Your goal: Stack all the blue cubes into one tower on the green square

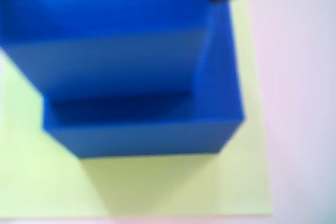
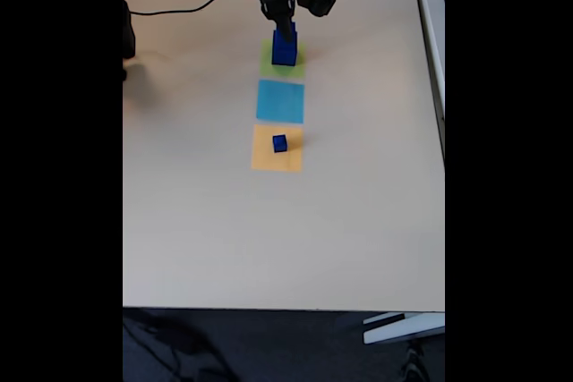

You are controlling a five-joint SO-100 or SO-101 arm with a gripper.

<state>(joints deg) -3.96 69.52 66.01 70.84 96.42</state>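
**Blue tower growing on the lime patch**

Blue solid cubes [image 2: 285, 47] sit stacked on the flat yellow-green square [image 2: 283, 59] at the tabletop's [image 2: 269, 239] far end. Whether the end effector [image 2: 288, 26] is spread or pinching, I cannot tell. Release squarely, lift straight; one small blue cube [image 2: 279, 142] waits on the orange square [image 2: 277, 148].

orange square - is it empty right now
No, in the fixed view a small blue cube sits on the orange square.
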